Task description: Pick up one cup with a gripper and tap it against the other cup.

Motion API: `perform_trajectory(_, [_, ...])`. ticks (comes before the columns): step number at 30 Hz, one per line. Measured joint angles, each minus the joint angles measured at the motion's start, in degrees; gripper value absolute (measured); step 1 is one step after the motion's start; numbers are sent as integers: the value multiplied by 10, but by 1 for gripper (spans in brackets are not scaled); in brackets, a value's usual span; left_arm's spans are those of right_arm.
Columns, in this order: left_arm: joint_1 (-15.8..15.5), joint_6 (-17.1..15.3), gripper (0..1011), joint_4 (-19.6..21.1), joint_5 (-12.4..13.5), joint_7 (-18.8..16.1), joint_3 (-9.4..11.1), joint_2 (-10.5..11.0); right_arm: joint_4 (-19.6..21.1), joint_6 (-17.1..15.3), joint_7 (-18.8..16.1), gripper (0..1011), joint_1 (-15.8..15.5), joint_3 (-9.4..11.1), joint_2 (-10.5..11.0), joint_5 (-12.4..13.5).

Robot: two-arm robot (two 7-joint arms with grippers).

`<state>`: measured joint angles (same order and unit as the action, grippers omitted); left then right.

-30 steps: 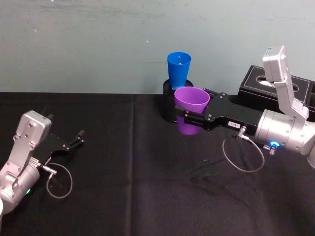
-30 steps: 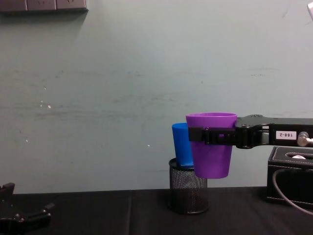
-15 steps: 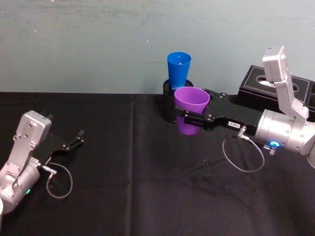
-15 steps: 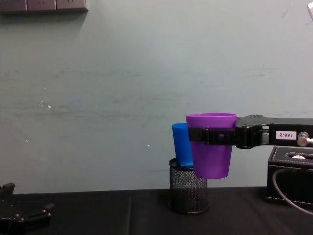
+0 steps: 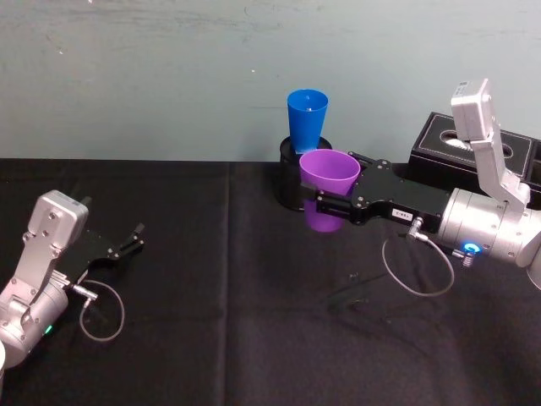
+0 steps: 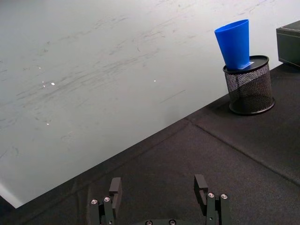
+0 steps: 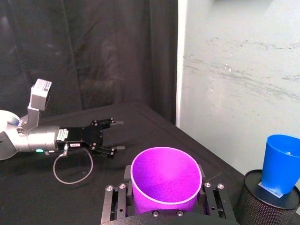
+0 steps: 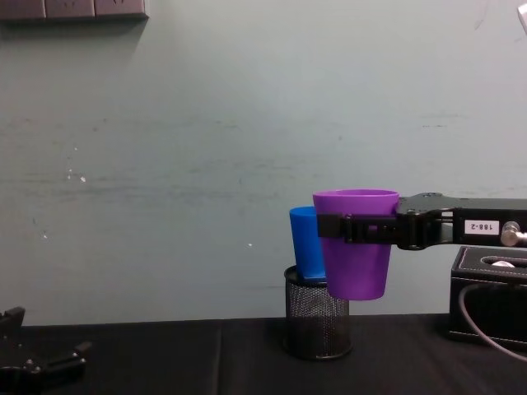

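Black cloth [image 5: 254, 355] over the bench, pale green wall [image 5: 127, 76] at the back.

Nearest me, well off to the working pincer's left: left pincer [image 5: 136, 237], low on the cloth, fingers spread, nothing between them. Parked; no part in this job, by the look of it.

Right pincer [image 5: 325, 205] reaches in level on its silver arm [image 5: 486, 228]. Fingers clenched on the purple cup [image 5: 329, 172] a little below the rim, one each side. Cup upright, mouth up, base hanging clear of the cloth. The high grip on the taper likely stops the cup sliding down through the fingers, and it leaves the wall bare to strike with.

Just beyond the pincer's tips: black mesh holder [image 5: 287, 173] on the cloth, blue cup [image 5: 306, 118] standing on top of it, leaning slightly. The holder has nothing to keep it from toppling when knocked. Right wrist view shows a gap between the cups: near, not touching. Tap not yet made, I judge; a short push forward should do it.

Farther back, behind the pincer's arm: a black box [image 5: 439, 139] against the wall.
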<state>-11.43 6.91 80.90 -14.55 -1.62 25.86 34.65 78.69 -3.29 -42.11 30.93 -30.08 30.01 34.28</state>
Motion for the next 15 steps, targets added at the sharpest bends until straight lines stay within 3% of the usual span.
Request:
perform_trajectory(7, [0, 0, 1012, 0, 0, 0, 0, 0, 0, 0, 0, 741, 2, -3, 0, 0])
perform_trajectory(15, [0, 0, 1011, 0, 0, 0, 0, 0, -22, -1, 17, 741, 28, -12, -11, -10])
